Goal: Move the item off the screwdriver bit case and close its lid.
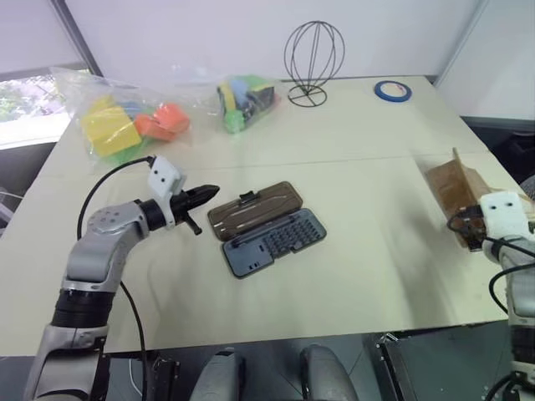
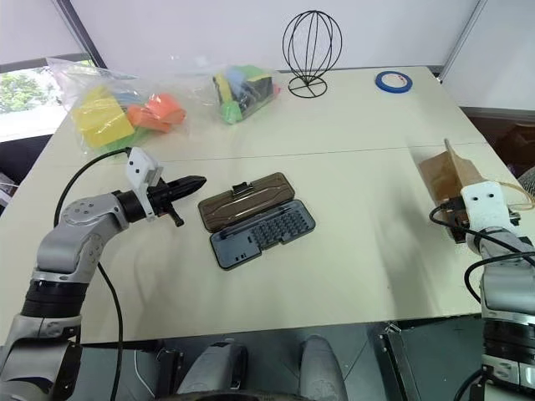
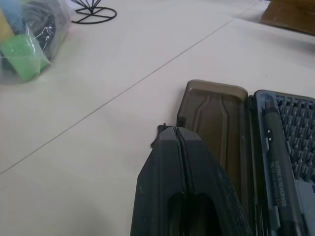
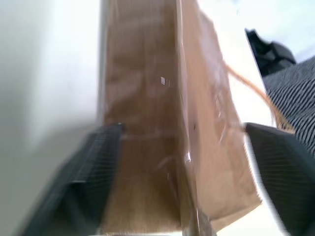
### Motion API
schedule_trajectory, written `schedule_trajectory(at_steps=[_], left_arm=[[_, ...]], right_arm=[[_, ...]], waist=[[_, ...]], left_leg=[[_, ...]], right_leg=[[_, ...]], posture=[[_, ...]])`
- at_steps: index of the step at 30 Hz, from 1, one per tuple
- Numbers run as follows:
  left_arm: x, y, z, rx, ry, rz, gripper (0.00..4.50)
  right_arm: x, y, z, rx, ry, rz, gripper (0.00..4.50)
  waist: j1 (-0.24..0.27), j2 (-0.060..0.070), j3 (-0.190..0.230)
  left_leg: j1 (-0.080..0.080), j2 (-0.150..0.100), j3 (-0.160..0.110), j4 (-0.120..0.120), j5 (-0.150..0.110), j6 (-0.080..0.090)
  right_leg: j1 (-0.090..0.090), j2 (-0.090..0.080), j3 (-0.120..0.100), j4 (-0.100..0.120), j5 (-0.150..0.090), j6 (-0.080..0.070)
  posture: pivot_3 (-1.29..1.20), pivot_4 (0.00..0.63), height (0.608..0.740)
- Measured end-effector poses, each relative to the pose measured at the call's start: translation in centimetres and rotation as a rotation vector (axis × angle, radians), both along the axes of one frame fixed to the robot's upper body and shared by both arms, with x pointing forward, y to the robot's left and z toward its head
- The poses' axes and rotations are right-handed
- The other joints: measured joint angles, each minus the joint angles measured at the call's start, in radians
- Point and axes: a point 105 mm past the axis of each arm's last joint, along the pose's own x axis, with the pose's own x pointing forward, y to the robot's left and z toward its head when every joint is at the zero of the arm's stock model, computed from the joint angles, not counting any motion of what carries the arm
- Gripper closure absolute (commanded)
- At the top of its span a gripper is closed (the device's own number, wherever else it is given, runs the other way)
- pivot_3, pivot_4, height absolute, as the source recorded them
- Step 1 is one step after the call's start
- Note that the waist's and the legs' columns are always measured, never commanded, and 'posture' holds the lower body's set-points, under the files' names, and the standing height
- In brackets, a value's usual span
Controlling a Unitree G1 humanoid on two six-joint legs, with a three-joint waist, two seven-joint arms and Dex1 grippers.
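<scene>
The screwdriver bit case (image 1: 280, 241) lies open in the middle of the table, its dark tray showing rows of bits. Its smoky-brown lid (image 1: 255, 209) lies flat on the far side of the tray, and nothing rests on either. My left gripper (image 1: 207, 194) is shut and hovers just left of the lid, pointing at it; its fingertips (image 3: 174, 130) hang near the lid's left end. The item, a brown paper bag (image 1: 456, 188), stands at the table's right edge. My right gripper (image 4: 184, 130) is open, and the bag (image 4: 157, 123) stands between its spread fingers.
Two clear bags of coloured blocks (image 1: 125, 121) (image 1: 245, 100) lie at the back left. A black wire stand (image 1: 313, 58) and a blue tape roll (image 1: 392, 90) sit at the back. The table's right edge runs just beyond the paper bag.
</scene>
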Motion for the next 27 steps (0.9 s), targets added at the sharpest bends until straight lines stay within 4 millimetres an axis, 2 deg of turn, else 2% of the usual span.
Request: schedule_trajectory(at_steps=[3,7,9,12,14,17,22,27], left_arm=[[0.0,0.0,0.0,0.004,0.000,-0.001,4.50],[-0.1,0.0,-0.1,0.010,0.000,-0.010,4.50],[-0.1,0.0,-0.3,0.012,0.007,-0.008,4.50],[-0.1,-0.1,-0.4,0.007,0.008,-0.011,4.50],[-0.1,-0.2,-0.4,0.003,0.009,-0.011,4.50],[-0.1,-0.1,-0.5,0.000,0.012,-0.003,4.50],[-0.2,0.0,-0.7,-0.007,0.011,0.018,4.50],[-0.6,0.0,-0.7,-0.004,0.001,0.027,4.50]], right_arm=[[0.2,0.7,3.5,-0.013,-0.063,0.021,0.03],[1.0,3.5,11.0,-0.048,-0.211,0.129,0.03],[2.3,6.2,14.0,-0.003,-0.271,0.239,0.03],[4.2,11.0,15.9,0.053,-0.293,0.442,0.03],[5.6,13.6,15.0,0.103,-0.243,0.557,0.03],[7.7,17.1,11.3,0.193,-0.096,0.703,0.03],[10.2,22.1,7.2,0.252,0.057,0.897,0.03],[12.1,25.5,3.6,0.304,0.155,0.969,0.03]], waist=[[0.000,0.000,0.000],[-0.006,0.001,0.000],[-0.009,0.002,0.001],[-0.006,0.001,0.001],[-0.004,0.000,0.001],[0.002,0.000,0.001],[-0.007,0.000,0.001],[-0.024,0.000,0.001]], left_leg=[[0.000,0.000,0.000,0.000,0.000,0.000],[0.000,0.001,-0.001,0.000,0.000,0.000],[0.000,0.001,0.000,0.000,0.000,0.000],[0.000,0.001,-0.002,0.000,0.000,0.000],[0.000,0.001,-0.002,0.000,0.000,0.000],[-0.002,0.000,-0.002,0.000,0.000,-0.001],[-0.005,0.000,-0.002,0.000,0.003,-0.006],[-0.006,0.000,-0.003,0.000,0.004,-0.007]], right_leg=[[0.000,0.000,0.000,0.000,0.000,0.000],[0.000,0.001,-0.001,0.000,0.000,0.000],[-0.001,0.001,0.000,0.000,0.000,0.000],[0.000,0.001,-0.001,0.000,0.000,0.000],[0.000,0.001,-0.001,0.000,0.000,0.000],[-0.001,0.000,-0.001,-0.001,0.000,0.000],[-0.005,0.000,-0.001,0.000,0.000,0.000],[-0.007,0.000,-0.001,0.001,0.000,0.000]], posture=[[0.00,0.150,0.740],[0.00,0.150,0.740],[0.00,0.150,0.740],[0.00,0.150,0.740],[0.00,0.150,0.740],[0.00,0.150,0.740],[0.00,0.150,0.740],[0.00,0.150,0.740]])
